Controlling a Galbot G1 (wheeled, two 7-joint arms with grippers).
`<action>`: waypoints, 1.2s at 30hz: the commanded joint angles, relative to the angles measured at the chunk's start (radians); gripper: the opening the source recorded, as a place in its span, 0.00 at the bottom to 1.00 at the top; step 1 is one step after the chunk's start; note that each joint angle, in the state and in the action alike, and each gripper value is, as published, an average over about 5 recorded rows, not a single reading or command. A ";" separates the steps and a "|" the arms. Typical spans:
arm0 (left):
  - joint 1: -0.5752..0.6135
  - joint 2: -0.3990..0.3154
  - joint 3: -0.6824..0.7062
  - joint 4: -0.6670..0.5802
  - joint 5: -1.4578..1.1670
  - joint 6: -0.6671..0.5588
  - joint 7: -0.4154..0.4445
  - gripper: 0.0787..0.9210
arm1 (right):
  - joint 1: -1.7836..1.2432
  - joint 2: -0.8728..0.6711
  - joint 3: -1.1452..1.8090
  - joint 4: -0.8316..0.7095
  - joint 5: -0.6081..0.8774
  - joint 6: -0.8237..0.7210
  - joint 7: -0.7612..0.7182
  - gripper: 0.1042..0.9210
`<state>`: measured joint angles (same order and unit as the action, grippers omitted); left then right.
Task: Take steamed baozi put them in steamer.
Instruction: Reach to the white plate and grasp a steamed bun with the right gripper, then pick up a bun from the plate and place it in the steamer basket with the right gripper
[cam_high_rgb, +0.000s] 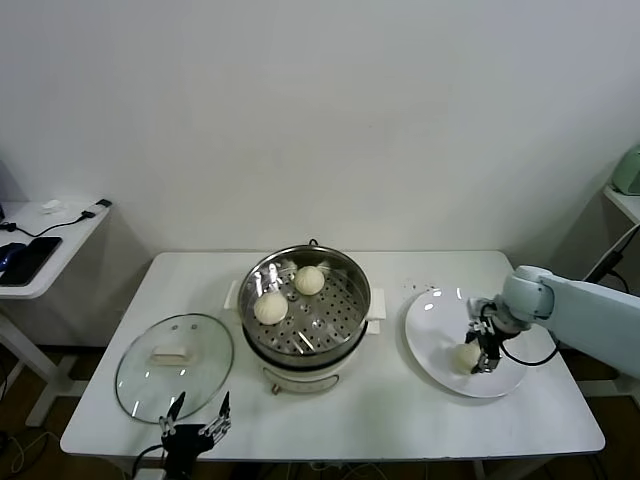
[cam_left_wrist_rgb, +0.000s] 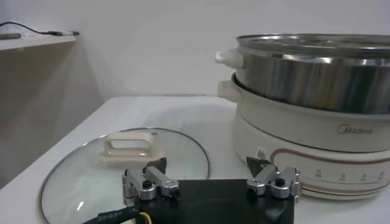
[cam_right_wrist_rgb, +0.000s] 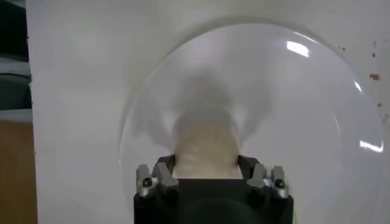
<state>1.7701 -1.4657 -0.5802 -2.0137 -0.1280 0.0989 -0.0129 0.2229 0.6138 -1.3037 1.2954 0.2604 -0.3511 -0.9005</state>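
Right wrist view shows my right gripper (cam_right_wrist_rgb: 206, 165) with its fingers still closing around a steamed baozi (cam_right_wrist_rgb: 206, 149), a smooth, matte, cream dough bun whose lower part my own black body hides. It sits on the glossy white plate (cam_right_wrist_rgb: 317, 122), round and shallow, at about three o'clock of the steamer (cam_high_rgb: 305, 310). That shiny steel pot with its perforated tray holds two more buns (cam_high_rgb: 290, 293). My left gripper (cam_high_rgb: 197, 412) hangs idle at seven o'clock of the steamer, jaws wide, just beside the round glass lid (cam_high_rgb: 174, 366).
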 joint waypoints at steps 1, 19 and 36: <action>0.001 0.001 0.000 0.003 0.000 -0.001 -0.001 0.88 | -0.001 -0.002 0.013 0.003 -0.006 0.000 -0.002 0.69; 0.012 0.001 0.003 -0.025 0.008 0.002 -0.002 0.88 | 0.822 0.242 -0.366 0.047 0.247 0.310 -0.227 0.66; -0.004 0.000 0.001 -0.010 0.008 0.005 -0.002 0.88 | 0.656 0.679 -0.224 0.209 -0.049 0.710 -0.183 0.67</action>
<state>1.7668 -1.4663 -0.5772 -2.0247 -0.1169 0.1035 -0.0151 0.9201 1.0843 -1.5321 1.4543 0.3504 0.1739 -1.1203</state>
